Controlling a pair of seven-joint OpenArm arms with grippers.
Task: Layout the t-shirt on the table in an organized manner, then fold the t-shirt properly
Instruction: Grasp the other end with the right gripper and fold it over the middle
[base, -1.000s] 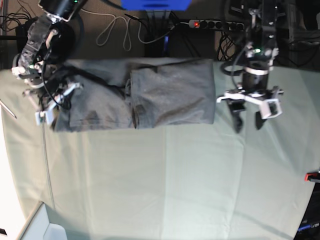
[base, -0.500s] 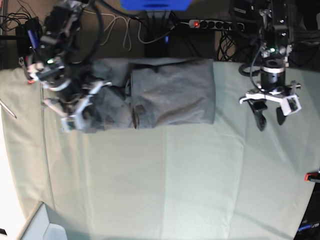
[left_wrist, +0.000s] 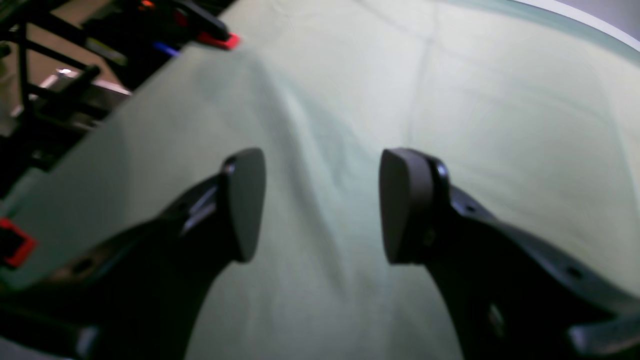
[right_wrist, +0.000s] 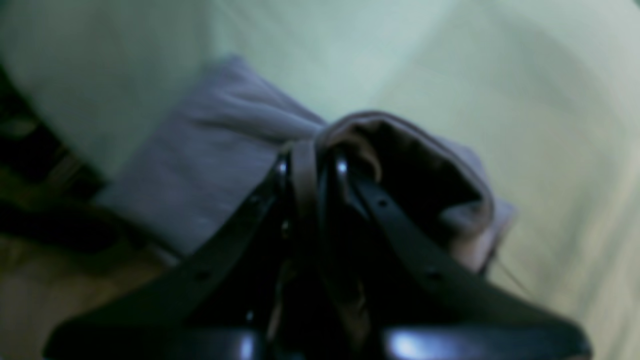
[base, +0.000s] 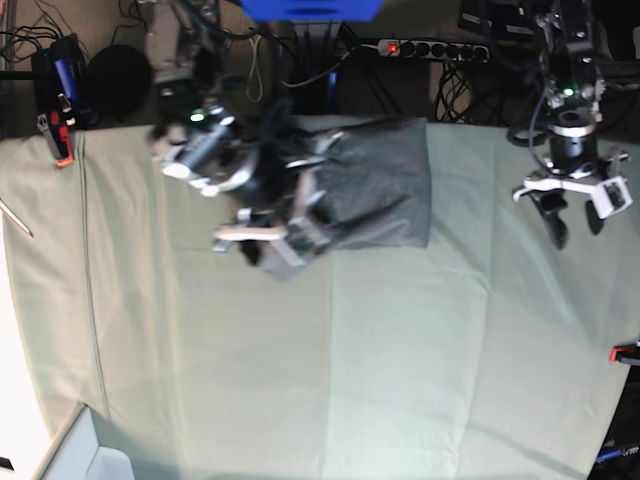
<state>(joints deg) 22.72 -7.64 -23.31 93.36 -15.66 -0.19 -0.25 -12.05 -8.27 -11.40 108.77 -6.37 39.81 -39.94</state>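
The grey t-shirt (base: 385, 180) lies as a folded block at the far middle of the table (base: 350, 380). My right gripper (base: 275, 245) is shut on a bunched edge of the t-shirt (right_wrist: 200, 175), holding that end lifted over the block's left part; the gripper (right_wrist: 312, 150) pinches the fabric between its fingers. My left gripper (base: 575, 222) hangs open over bare green cloth to the right of the shirt, apart from it. In the left wrist view the gripper (left_wrist: 320, 200) has nothing between its pads, only table (left_wrist: 500, 100) below.
A red clamp (base: 625, 352) grips the table's right edge, also seen as a red clamp (left_wrist: 220, 40) in the left wrist view. A power strip (base: 430, 48) and cables lie behind the far edge. A white box (base: 80, 450) stands at the near left corner.
My right arm has swept rightward from the table's left side, carrying the shirt's left end over toward the folded part. My left arm has drifted right and away from the shirt, still open.
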